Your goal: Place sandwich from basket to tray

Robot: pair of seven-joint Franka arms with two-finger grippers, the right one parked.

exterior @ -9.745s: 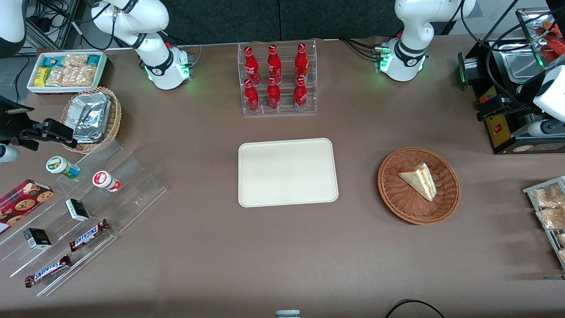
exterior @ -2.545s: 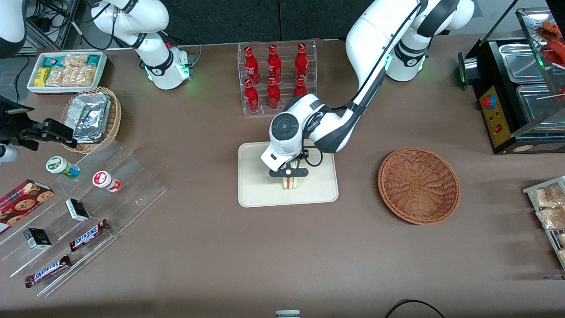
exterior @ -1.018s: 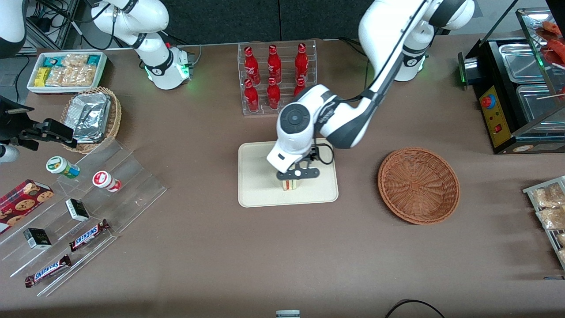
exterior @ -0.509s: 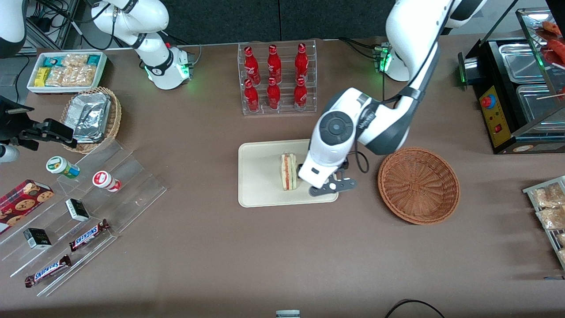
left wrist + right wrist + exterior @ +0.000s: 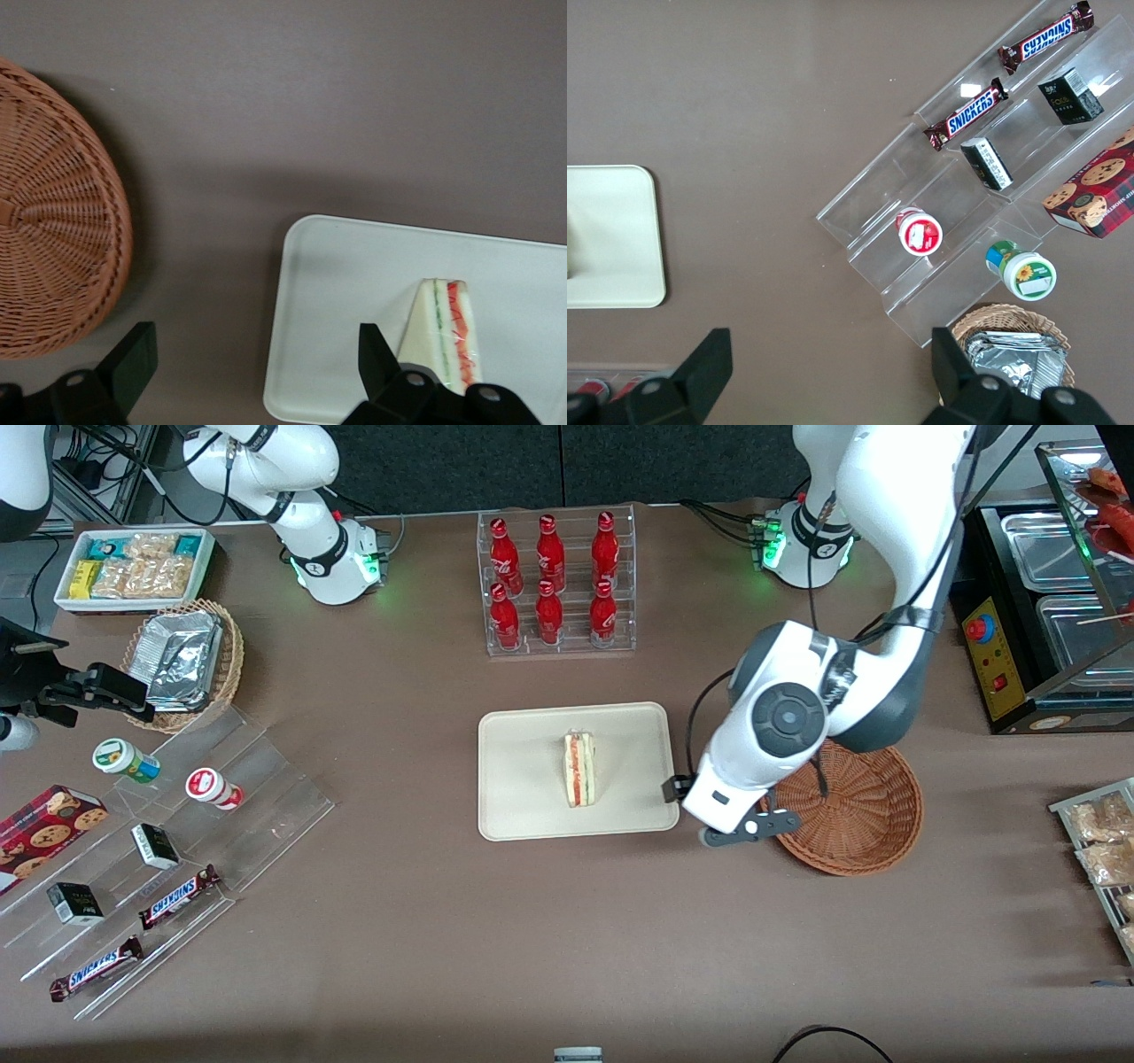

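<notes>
Upper centre: clear rack of red cola bottles (image 5: 554,584). Upper left: white snack bin (image 5: 133,567), tan basket of foil packets (image 5: 184,662). Lower left: acrylic steps (image 5: 168,850) with Snickers bars (image 5: 177,896), cookie box (image 5: 44,837).

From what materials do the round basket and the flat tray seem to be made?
The basket looks like woven wicker, reddish-brown and matte; ribs radiating from its centre show in the left wrist view. The tray seems moulded plastic or similar, cream-white and smooth, with rounded corners and a low rim; the exact material is unclear. The sandwich stands on it. The open gripper hangs over the basket's edge.
</notes>
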